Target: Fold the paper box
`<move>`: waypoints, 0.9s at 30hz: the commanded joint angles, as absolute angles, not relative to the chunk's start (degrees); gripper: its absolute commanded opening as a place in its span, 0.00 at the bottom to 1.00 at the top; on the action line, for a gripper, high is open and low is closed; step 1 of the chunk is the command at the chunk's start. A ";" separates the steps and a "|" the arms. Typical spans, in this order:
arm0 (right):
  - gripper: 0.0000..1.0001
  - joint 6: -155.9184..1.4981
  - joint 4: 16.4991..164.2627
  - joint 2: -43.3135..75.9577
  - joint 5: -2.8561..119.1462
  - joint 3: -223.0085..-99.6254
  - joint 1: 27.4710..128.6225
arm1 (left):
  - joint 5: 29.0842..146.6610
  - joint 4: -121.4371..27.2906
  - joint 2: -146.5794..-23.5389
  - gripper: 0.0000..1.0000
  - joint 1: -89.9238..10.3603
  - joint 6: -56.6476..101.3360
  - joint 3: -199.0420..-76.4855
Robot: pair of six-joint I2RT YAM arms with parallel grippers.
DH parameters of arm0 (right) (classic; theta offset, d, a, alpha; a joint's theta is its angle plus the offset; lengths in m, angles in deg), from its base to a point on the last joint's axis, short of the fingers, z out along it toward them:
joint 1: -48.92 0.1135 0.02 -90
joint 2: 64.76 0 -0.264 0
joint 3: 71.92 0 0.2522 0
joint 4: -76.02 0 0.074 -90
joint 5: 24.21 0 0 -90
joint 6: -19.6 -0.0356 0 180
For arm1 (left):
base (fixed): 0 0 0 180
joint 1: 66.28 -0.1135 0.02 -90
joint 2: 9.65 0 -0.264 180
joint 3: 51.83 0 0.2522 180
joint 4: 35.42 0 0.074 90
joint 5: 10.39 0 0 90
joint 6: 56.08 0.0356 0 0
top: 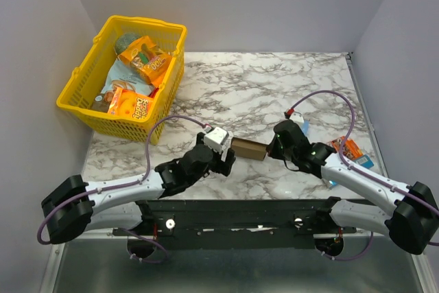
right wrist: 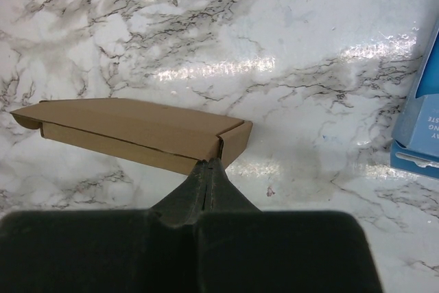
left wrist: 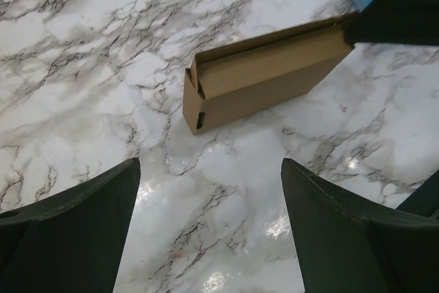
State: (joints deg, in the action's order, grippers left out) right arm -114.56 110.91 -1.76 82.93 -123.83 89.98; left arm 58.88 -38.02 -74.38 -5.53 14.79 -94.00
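A: Centre front of the white marble-patterned table (top: 260, 87), there's the brown cardboard paper box (top: 249, 149), already in a box shape, between the two arms.

B: The left gripper (left wrist: 209, 169) has its fingers spread wide. The box's short end, with its tucked flap edges, sits just beyond them, untouched, with bare marble in between.

A: And on the other side, the right gripper (right wrist: 208, 166) has its fingers pressed together, tips right at the box's long near edge, close to the corner. I can't tell whether they pinch any cardboard.

B: There's plenty of bare marble behind the box. The yellow plastic basket (top: 103, 120) of snack packets sits well apart at the far left corner.

A: Tighter on the right, though, with a blue printed carton (right wrist: 418, 125) near that end.
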 commanded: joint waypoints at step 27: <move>0.00 -116.19 118.79 -0.07 87.32 -122.95 93.30 | 88.66 -26.07 -89.27 0.75 -27.61 -14.68 -102.77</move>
State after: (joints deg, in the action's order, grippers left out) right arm -115.89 111.43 -1.76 85.88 -123.86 92.58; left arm 86.57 -30.89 -87.43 -26.97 -12.29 -101.14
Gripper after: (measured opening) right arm 0.009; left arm 0.762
